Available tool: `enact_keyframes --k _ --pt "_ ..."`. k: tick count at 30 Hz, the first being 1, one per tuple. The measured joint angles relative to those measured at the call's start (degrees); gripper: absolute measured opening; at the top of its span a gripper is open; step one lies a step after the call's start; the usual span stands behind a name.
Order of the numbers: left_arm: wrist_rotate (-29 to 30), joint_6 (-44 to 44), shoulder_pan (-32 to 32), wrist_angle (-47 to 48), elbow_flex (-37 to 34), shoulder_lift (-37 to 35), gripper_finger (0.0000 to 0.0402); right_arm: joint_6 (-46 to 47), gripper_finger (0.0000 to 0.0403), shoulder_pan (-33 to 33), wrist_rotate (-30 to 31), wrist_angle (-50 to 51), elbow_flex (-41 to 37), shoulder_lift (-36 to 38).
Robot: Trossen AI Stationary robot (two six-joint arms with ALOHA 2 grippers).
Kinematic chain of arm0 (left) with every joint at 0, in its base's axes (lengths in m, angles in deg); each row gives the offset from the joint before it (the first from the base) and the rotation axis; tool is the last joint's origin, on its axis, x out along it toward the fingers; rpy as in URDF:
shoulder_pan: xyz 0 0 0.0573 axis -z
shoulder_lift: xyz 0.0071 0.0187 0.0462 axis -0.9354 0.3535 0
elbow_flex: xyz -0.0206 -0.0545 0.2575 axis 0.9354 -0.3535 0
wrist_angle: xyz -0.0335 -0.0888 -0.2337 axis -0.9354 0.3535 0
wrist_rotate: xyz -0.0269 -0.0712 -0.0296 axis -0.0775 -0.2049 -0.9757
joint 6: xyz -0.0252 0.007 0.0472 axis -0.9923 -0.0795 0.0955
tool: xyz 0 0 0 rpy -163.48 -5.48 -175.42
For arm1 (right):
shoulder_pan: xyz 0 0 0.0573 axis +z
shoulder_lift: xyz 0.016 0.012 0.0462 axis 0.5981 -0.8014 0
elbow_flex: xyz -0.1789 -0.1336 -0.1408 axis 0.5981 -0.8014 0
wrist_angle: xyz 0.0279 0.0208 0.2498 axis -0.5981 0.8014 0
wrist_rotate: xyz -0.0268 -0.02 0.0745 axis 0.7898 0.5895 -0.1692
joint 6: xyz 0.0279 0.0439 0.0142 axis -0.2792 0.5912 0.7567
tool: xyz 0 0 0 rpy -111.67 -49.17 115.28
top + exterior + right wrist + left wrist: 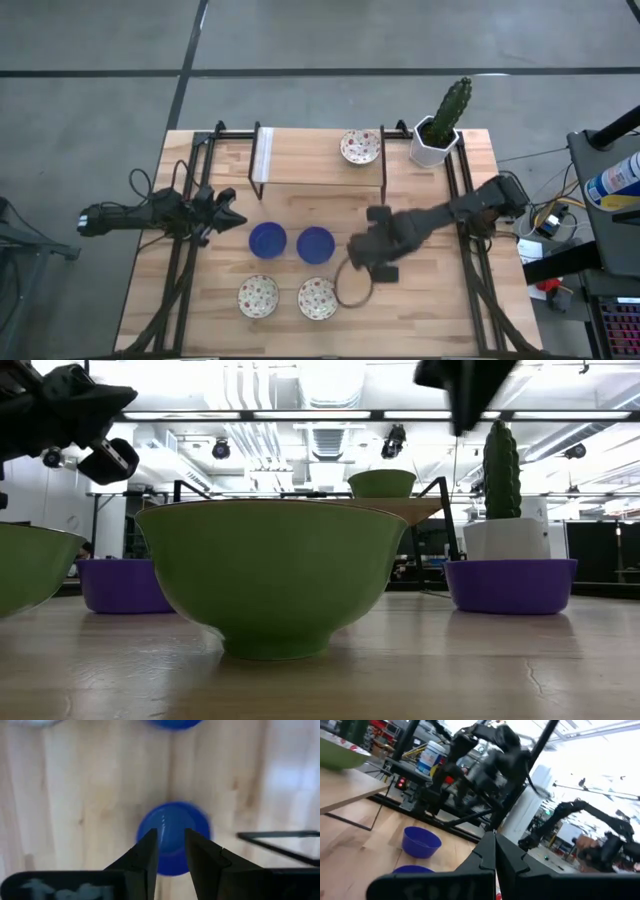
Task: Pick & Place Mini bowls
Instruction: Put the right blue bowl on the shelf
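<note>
No readable text, labels, brands, numbers, signs in any view

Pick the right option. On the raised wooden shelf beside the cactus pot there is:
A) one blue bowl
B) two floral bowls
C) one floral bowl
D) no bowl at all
C: the high view shows a single cream floral bowl on the raised shelf, left of the cactus pot.

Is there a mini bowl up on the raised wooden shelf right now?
Yes: the high view shows one floral mini bowl sitting on the raised wooden shelf, beside the cactus pot.
</note>
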Motion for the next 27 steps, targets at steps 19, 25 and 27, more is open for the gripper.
enact_keyframes --k 19,25,27 --pt "3.35 -0.61 0.00 -1.75 0.00 0.00 0.0048 6.41 0.0134 5.03 0.61 -10.88 -19.07 -0.01" --pt "3.35 0.46 0.00 -1.75 0.00 0.00 0.0048 6.34 0.0124 5.01 0.61 -14.23 -21.67 0.00" --pt "3.35 0.70 -0.01 -1.75 0.00 0.00 0.0048 6.29 0.0123 5.02 0.55 -15.23 -22.24 0.00"
